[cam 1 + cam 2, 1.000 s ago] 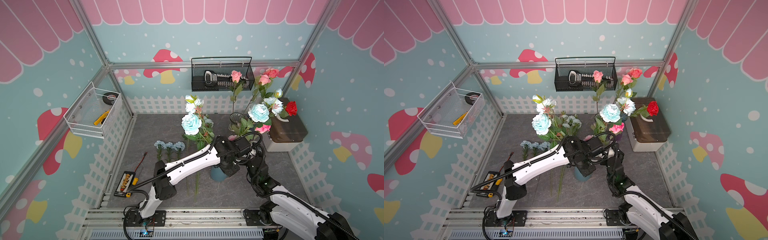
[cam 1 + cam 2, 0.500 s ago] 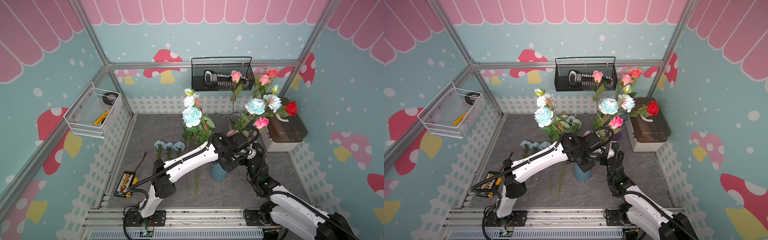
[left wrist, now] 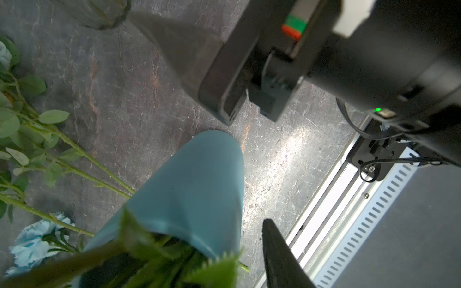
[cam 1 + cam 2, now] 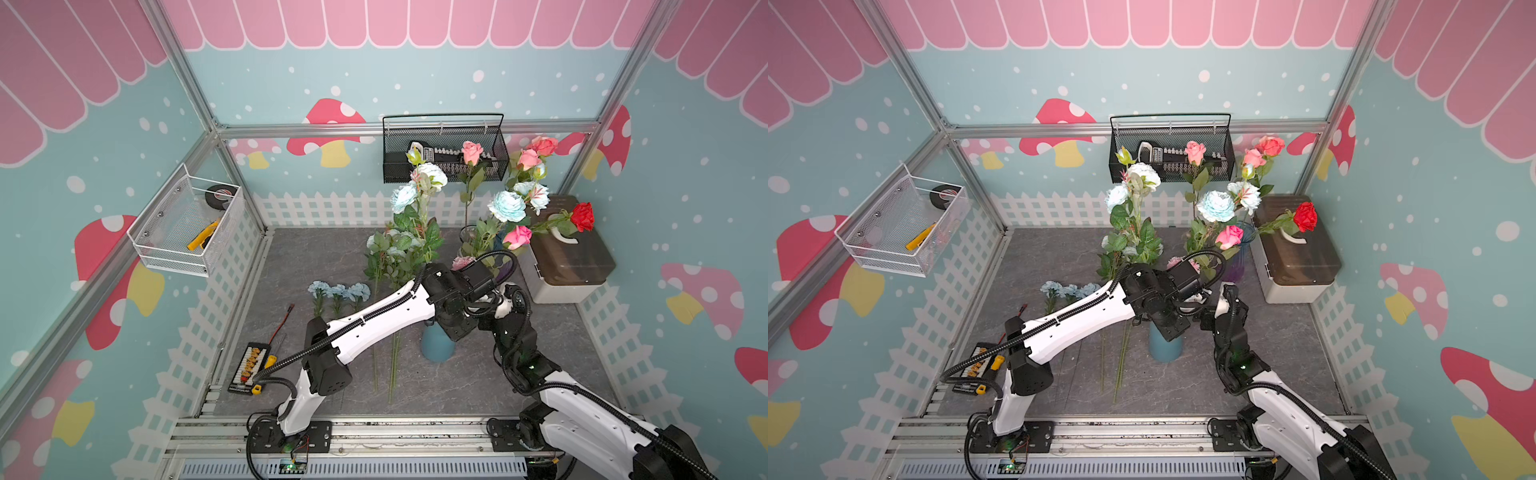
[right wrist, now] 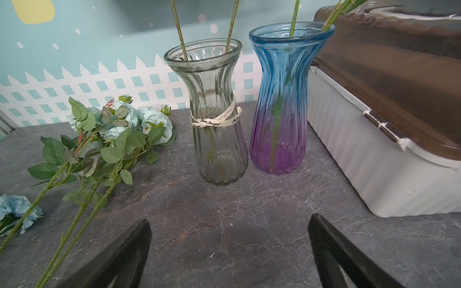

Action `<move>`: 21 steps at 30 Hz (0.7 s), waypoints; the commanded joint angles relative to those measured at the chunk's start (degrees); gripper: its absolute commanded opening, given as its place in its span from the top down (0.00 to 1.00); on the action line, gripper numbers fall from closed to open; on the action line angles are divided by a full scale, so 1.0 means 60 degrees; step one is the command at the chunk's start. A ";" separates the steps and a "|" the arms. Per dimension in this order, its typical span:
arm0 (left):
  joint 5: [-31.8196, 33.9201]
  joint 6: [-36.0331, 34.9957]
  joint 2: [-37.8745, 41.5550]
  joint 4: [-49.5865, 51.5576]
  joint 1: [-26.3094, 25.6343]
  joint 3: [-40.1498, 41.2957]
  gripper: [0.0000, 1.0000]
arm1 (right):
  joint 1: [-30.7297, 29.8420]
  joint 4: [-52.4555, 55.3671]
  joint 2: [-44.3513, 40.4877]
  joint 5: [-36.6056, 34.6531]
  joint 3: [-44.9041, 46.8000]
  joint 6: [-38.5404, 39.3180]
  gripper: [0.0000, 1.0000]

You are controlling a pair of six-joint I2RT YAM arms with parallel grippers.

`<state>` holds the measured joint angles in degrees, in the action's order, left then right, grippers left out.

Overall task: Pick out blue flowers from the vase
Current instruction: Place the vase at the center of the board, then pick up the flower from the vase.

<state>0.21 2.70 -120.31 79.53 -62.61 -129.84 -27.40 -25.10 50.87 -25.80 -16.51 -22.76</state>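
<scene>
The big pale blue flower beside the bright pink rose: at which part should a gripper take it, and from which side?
Take the big blue flower by its leafy stem under the head, not the soft ruffled petals. The stem rises roughly upright, so the jaws should close level across it, probably from the robot's left: the pink rose and the storage box crowd its right side.

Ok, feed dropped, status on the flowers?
Right gripper open, empty. Left gripper at teal vase, grip unclear. Blue flowers on table; blue peony upright, pink rose beside it.
</scene>
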 commanded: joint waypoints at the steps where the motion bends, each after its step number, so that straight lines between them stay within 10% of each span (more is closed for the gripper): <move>1: -0.0192 -0.0245 0.0675 -0.0432 -0.0137 -0.0091 0.50 | 0.0037 -0.0307 0.0025 0.0080 0.0079 -0.0029 0.03; 13: 0.0708 -0.0078 0.2434 -0.2570 -0.0451 0.0945 0.45 | 0.0028 -0.0332 0.0019 0.0139 0.0072 0.0015 0.03; 21: 0.1613 0.0410 0.6595 -0.8562 -0.0655 0.6205 0.44 | 0.0033 -0.0266 -0.0087 0.0325 0.0003 0.0116 0.06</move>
<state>6.50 3.86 -88.95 47.44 -66.37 -102.59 -27.40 -25.96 50.87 -24.86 -16.51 -22.55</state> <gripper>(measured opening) 0.554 0.951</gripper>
